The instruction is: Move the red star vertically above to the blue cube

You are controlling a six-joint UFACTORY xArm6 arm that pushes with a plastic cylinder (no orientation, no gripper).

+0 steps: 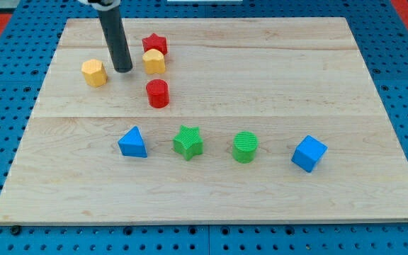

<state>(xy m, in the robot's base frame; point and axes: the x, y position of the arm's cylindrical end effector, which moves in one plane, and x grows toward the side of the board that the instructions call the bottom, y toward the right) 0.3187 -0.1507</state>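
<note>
Eight blocks are counted: two red, two yellow, two green, two blue. The red star (155, 43) lies top left, my tip (123, 70) just left, touching nothing; the blue cube (309, 153) lies lower right.

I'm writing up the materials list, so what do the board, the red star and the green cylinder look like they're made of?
The board: pale wood, matt, with visible grain and plank seams. The red star: probably plastic, solid colour with a slight sheen. The green cylinder: likely 3D-printed plastic, judging by the fine ridged lines across its top. My tip stands left of the star, touching neither.
</note>
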